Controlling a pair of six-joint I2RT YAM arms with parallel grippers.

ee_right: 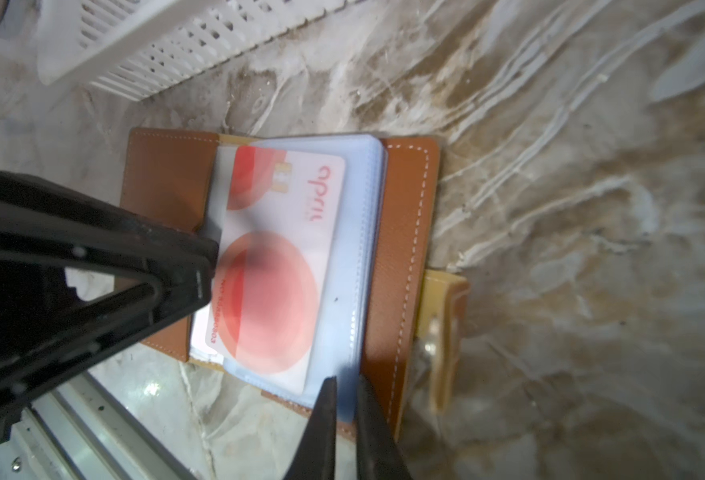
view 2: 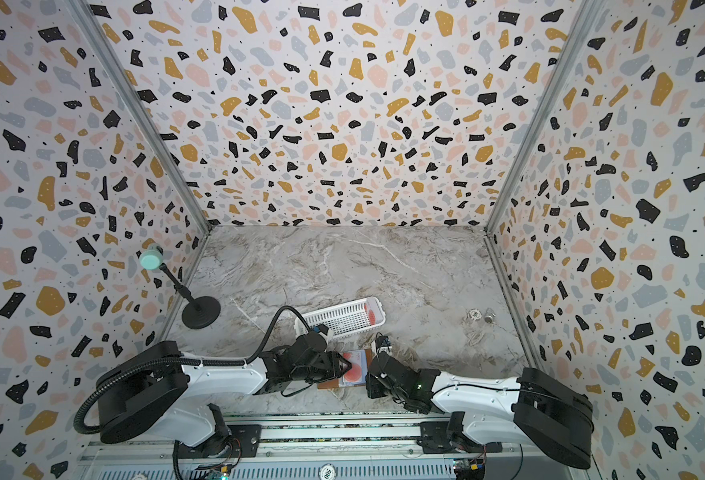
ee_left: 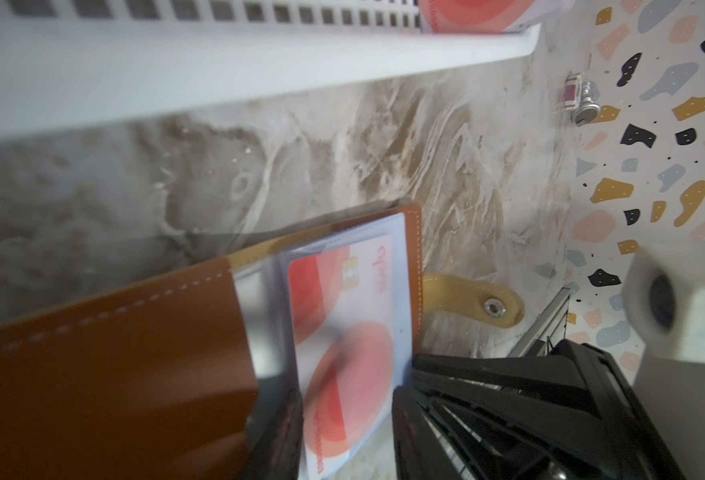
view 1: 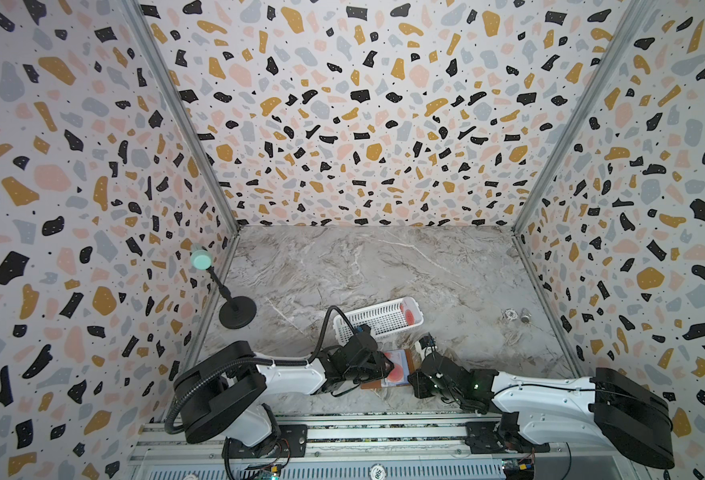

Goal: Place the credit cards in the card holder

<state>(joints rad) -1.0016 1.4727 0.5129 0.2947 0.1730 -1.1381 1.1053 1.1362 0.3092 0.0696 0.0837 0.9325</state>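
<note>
One credit card [ee_right: 276,266] lay mostly seated in the card holder [ee_right: 402,249]. The right pincer [ee_right: 345,384] was clamped on its sleeve [ee_right: 369,232]; the state of the left pincer [ee_right: 207,266] was undeterminable. Next move, judged: press card home.

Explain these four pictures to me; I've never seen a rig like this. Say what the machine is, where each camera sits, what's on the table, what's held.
It is a robot with two arms, each ending in a two-fingered gripper. Two pictures look down on the marbled table from overhead; the other two come from cameras on the wrists. On the table lie an open brown card holder, a white slotted basket with one credit card inside, a black stand with a teal head, and small metal parts. A second credit card sits at the holder's top clear sleeve. The right gripper pinches the sleeves' edge. The left gripper reaches that card's side; whether it grips anything is unclear.
</note>
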